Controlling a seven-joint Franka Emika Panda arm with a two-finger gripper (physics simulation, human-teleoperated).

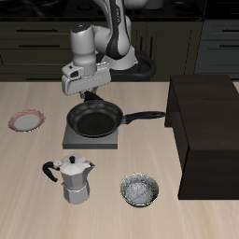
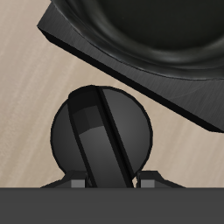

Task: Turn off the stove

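Stove (image 1: 91,137) carries frying pan (image 1: 96,119); fingers (image 1: 91,96) (spread unclear) behind it; moka pot (image 1: 75,178) nearer front.

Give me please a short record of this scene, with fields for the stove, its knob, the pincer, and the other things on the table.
stove: grey hotplate, mid-table, under the pan
pan: black frying pan on the stove, handle pointing toward the dark box
knob: round black dial with a raised bar, behind the stove, directly under the pincer
pincer: low behind the stove; open or shut cannot be told
other things: moka pot, small bowl, small plate, dark brown box
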